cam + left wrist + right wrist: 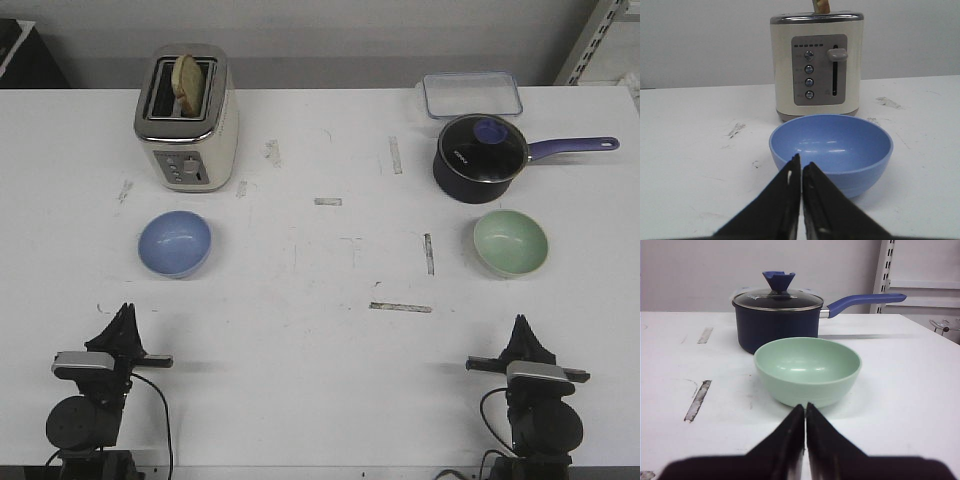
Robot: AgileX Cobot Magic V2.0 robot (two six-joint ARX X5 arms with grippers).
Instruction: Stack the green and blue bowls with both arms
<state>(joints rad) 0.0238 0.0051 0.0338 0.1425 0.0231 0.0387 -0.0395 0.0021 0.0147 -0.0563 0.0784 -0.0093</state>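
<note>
Both arms sit low at the near edge of the white worktop (320,300), one toward each near corner. The left gripper (124,318) has its fingers pressed together to a point, tips aimed away from the robot, holding nothing. Straight ahead of those tips, a little way off and not touching, sits the blue bowl (175,242), upright, mouth up, on the left half of the worktop. In the left wrist view the closed left gripper (801,165) lines up just in front of the blue bowl (831,150), slightly to one side of its centre, and the near wall of the bowl rises right behind the tips.

Over on the other side, same picture: the right gripper (522,328) is pinched narrow, empty, pointing forward. The green bowl (511,242) stands upright ahead of it on the right half of the worktop, clear of the fingers. The right wrist view shows the shut right gripper (805,409) aimed at the middle of the green bowl (807,370), bare worktop between the tips and the bowl's base.

Behind the blue bowl stands a cream toaster (187,118) with a slice of bread (190,82) up in its slot. Behind the green bowl sits a dark pot (480,158) with a glass lid and purple handle, and beyond that, by the far edge, a clear container (471,95). The two bowls lie well apart.
</note>
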